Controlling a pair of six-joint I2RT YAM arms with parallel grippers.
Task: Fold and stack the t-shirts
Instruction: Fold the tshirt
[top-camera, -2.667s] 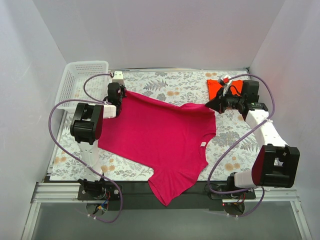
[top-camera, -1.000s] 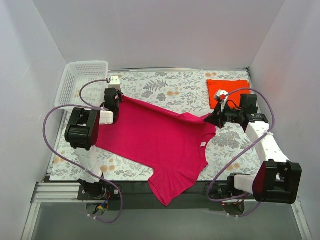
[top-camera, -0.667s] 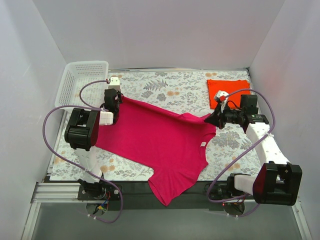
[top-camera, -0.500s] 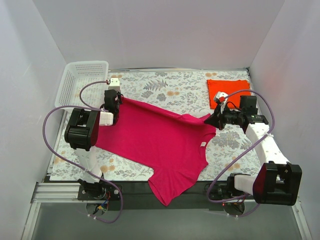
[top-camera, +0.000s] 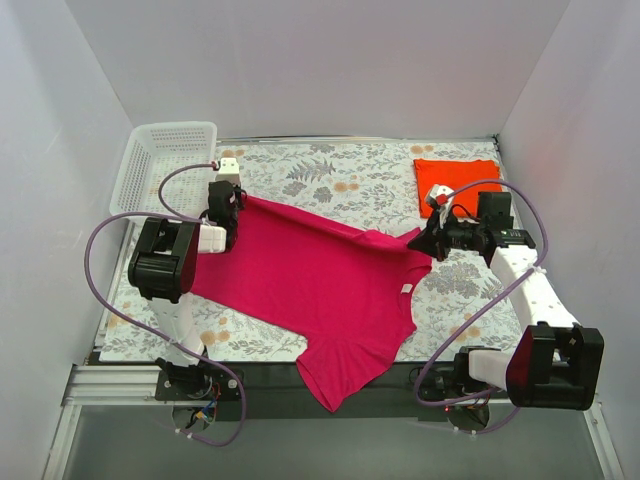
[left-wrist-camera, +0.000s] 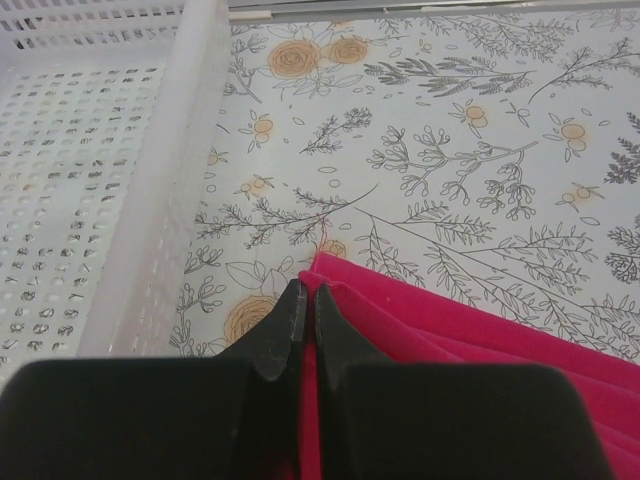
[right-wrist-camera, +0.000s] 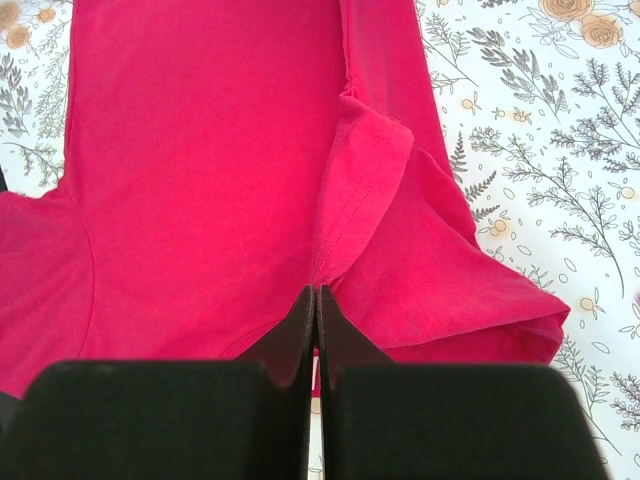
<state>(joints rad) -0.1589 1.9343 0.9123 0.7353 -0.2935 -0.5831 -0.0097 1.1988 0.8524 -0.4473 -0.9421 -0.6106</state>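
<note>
A magenta-pink t-shirt (top-camera: 320, 280) lies spread across the flowered table, one part hanging over the near edge. Its small white neck label (top-camera: 407, 289) shows near the right. My left gripper (top-camera: 238, 197) is shut on the shirt's far-left corner (left-wrist-camera: 322, 275), cloth pinched between the black fingers. At the right, my right gripper (top-camera: 416, 237) is shut on the shirt's sleeve (right-wrist-camera: 365, 190), close to the seam. The orange-red t-shirt (top-camera: 455, 180) lies folded at the far right of the table, partly behind the right arm's cable.
A white lattice basket (top-camera: 160, 165) stands at the far left corner, close beside the left gripper; its wall (left-wrist-camera: 165, 190) fills the left of the left wrist view. White walls close in the table on three sides.
Since the earliest frame the right gripper has moved toward the near side, uncovering the orange-red shirt. Over the last second both arms have barely shifted and both grips hold.
</note>
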